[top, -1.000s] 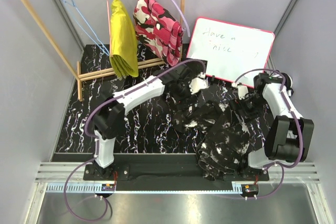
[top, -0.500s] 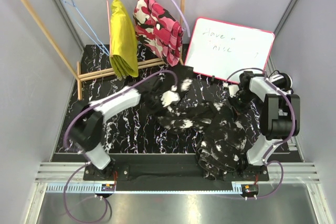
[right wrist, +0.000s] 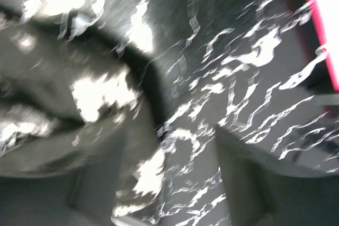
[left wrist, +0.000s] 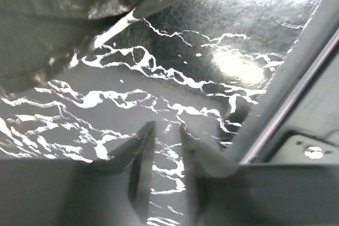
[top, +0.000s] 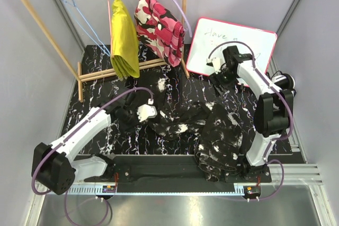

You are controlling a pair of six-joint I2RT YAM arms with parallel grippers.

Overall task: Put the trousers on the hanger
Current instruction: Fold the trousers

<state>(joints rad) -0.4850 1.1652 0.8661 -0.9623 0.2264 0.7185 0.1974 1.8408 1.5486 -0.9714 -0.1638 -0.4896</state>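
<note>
The trousers (top: 206, 130) are seen heaped on the table (top: 95, 91), spilling over its near edge — well apart from the hanger (top: 79, 17) on the rack (top: 47, 27). The left gripper (left wrist: 165, 154) is nearly pressed together on nothing; the right gripper (right wrist: 169, 178) is spread, empty. A one-sided lift could let the floppy fabric slide off the edge — or snag the hanger.

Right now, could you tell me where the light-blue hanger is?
In the top view, the light-blue hanger hangs at upper left from the wooden rack, left of the yellow garment.
</note>
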